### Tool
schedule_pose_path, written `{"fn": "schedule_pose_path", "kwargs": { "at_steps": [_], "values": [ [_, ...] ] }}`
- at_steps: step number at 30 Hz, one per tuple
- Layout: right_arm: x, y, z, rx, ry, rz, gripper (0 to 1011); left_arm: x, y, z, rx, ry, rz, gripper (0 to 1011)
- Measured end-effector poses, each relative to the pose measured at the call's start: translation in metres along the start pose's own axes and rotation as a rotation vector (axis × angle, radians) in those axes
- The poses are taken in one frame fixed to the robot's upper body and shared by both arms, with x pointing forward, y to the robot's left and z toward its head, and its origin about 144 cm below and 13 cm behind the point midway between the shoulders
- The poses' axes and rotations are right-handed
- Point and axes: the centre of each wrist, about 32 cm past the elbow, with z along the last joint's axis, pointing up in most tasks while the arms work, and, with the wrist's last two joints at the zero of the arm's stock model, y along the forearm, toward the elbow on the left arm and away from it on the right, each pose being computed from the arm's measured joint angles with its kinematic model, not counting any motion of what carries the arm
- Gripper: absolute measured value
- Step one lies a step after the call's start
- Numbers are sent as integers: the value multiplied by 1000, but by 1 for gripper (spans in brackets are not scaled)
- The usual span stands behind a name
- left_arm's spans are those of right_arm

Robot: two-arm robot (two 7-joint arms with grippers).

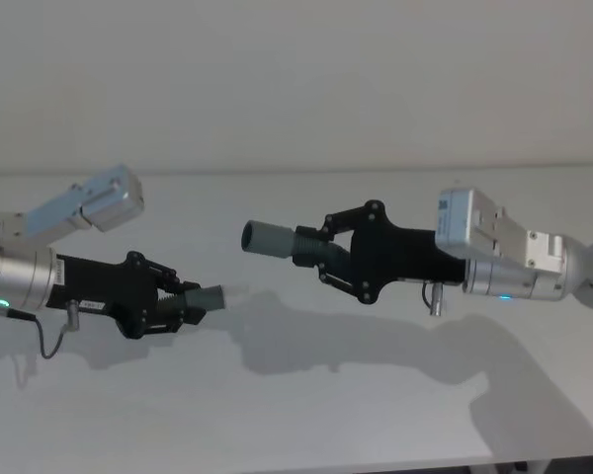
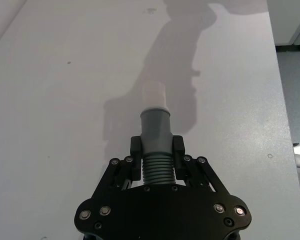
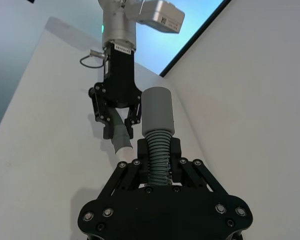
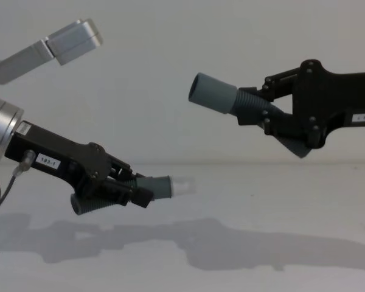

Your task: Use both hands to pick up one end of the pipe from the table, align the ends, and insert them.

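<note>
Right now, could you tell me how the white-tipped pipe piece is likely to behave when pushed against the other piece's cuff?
The white-tipped piece has a ribbed middle, so it may bend under a push. The left gripper clamps at those ribs, which probably resist slipping. Being short, it is likely light.

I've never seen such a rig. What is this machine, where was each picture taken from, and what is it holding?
It is a two-armed robot. One picture looks down from its head, one looks across from its chest, two look out from its wrists. The left gripper is shut on a grey pipe piece with a white tip; the right gripper is shut on a piece with a wide open cuff. Both are held above the white table, ends facing but apart.
</note>
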Motion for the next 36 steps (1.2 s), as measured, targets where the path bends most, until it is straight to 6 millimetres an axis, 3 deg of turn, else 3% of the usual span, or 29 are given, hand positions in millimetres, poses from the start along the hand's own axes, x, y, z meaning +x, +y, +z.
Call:
{"fn": "schedule_pose_path", "kwargs": {
  "at_steps": [15, 36],
  "values": [
    [-3, 0, -4, -92, -16, -23, 214, 0, 0, 0, 0, 0, 0, 321],
    [-6, -19, -13, -147, -34, 50, 215, 0, 0, 0, 0, 0, 0, 321]
  ]
}}
